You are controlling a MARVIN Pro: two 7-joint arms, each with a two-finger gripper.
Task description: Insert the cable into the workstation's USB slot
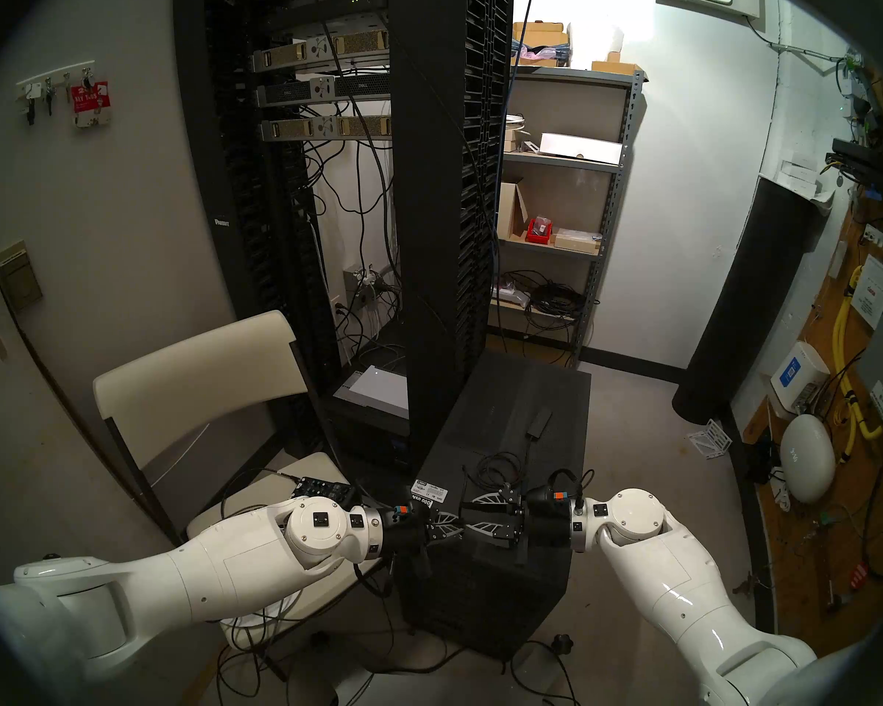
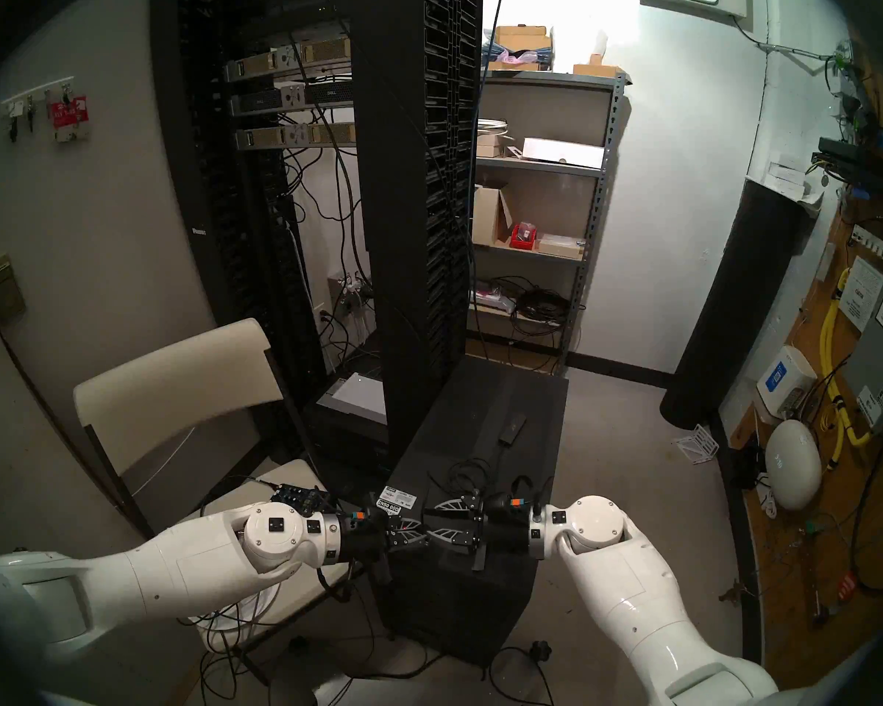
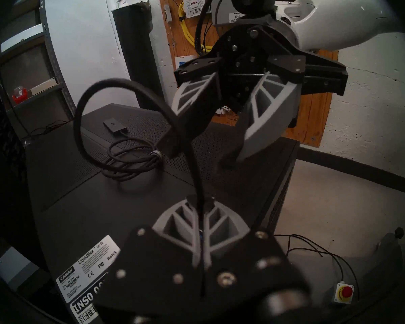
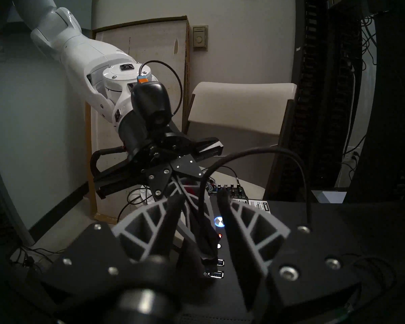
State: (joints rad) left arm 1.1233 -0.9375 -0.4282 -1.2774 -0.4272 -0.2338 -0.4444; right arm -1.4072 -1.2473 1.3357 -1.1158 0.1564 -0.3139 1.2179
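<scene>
The cable (image 3: 136,157) is not yet inserted – its plug end is pinched between the pressed-together fingers of the left gripper (image 3: 200,213), above the workstation (image 3: 243,167). The right gripper (image 3: 222,138) is held beside it, fingers spread around nothing. The USB slots (image 4: 216,268) are seen empty; alignment and pushing remain.

The workstation (image 1: 500,577) stands on the floor at the middle of the head view, with the server rack (image 1: 439,205) behind it at 11 o'clock. The chair (image 1: 200,379) stands at 9 o'clock from it, the shelf unit (image 1: 602,205) at 1 o'clock. On its top the cable (image 1: 498,468) lies coiled, its adapter box (image 1: 540,420) farther back. Above the top's front edge the left gripper (image 1: 457,528) and right gripper (image 1: 462,514) meet tip to tip, coming in from 9 and 3 o'clock.
</scene>
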